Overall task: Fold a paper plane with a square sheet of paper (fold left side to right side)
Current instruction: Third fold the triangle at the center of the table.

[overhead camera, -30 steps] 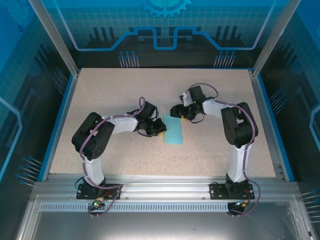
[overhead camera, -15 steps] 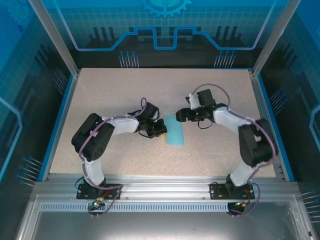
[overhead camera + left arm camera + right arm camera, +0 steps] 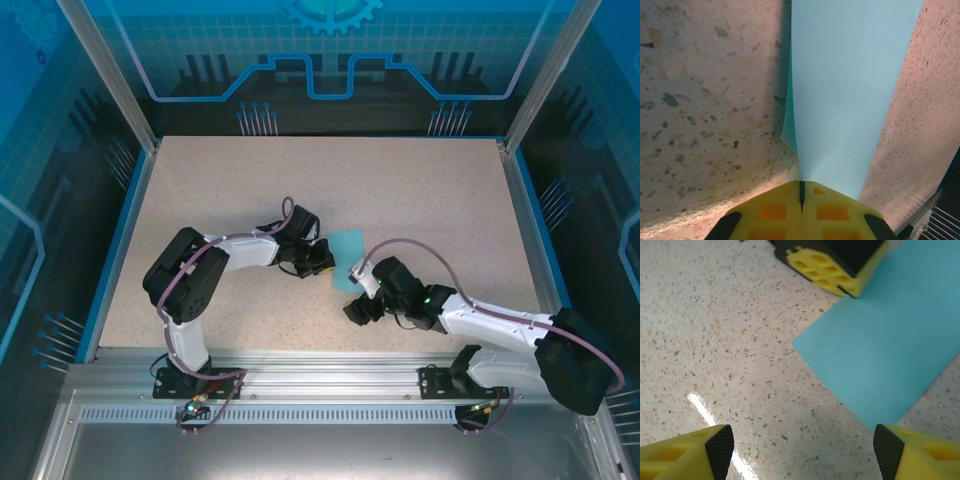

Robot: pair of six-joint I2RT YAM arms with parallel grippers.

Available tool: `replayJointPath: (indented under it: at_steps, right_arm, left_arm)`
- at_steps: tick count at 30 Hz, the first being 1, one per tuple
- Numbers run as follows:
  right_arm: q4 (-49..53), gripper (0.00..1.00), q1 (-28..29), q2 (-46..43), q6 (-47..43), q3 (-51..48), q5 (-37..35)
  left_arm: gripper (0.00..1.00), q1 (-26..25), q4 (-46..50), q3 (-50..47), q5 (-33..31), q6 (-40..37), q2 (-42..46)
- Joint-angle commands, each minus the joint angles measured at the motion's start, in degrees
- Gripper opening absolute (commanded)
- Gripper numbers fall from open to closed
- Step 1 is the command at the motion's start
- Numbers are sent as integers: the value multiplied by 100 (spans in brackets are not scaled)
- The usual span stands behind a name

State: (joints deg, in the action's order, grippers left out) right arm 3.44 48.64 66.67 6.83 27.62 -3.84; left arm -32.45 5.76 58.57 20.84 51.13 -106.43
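The light-blue sheet of paper [image 3: 347, 252] lies folded into a narrow strip at the middle of the table. My left gripper [image 3: 322, 262] is shut on its left edge. In the left wrist view the paper [image 3: 855, 90] runs away from the closed yellow jaws of the left gripper [image 3: 801, 187], its left flap lifted slightly. My right gripper [image 3: 352, 292] hovers open at the strip's near end. In the right wrist view the right gripper [image 3: 802, 445] has bare table between its fingers, with the paper's near corner [image 3: 890, 350] ahead and the left gripper's fingers [image 3: 835, 270] beyond.
The speckled tabletop [image 3: 230, 190] is bordered by blue rails and an aluminium frame [image 3: 300, 375] along the near edge. The right arm [image 3: 500, 325] stretches low across the near right of the table.
The right arm has swung from the paper's far right side round to its near end and risen a little, gripper open. The left gripper has kept its hold; the paper barely shifted.
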Motion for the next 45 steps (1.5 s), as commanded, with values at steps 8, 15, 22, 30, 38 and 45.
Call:
replayJointPath:
  at_steps: [8, 15, 22, 30, 38, 45]
  right_arm:
    - [-710, 76, 953, 1518, -914, 652, -1703]
    - [-1058, 74, 986, 2107, -1162, 976, -1964]
    - [-1164, 52, 980, 2360, -1237, 1071, -2116]
    - [-954, 8, 971, 2166, -1281, 1054, -2021]
    - [-786, 0, 919, 2139, -1224, 1018, -1812]
    - [-737, 0, 857, 2137, -1123, 992, -1654]
  left_arm:
    - [5, -43, 259, 172, 34, 81, 237]
    - [5, -60, 319, 212, 43, 60, 236]
    - [4, -72, 353, 233, 51, 22, 281]
    - [10, -60, 504, 269, -35, -93, 271]
    - [36, 109, 876, 261, -123, -393, 574]
    - [55, 477, 1448, 315, -224, -835, 1076]
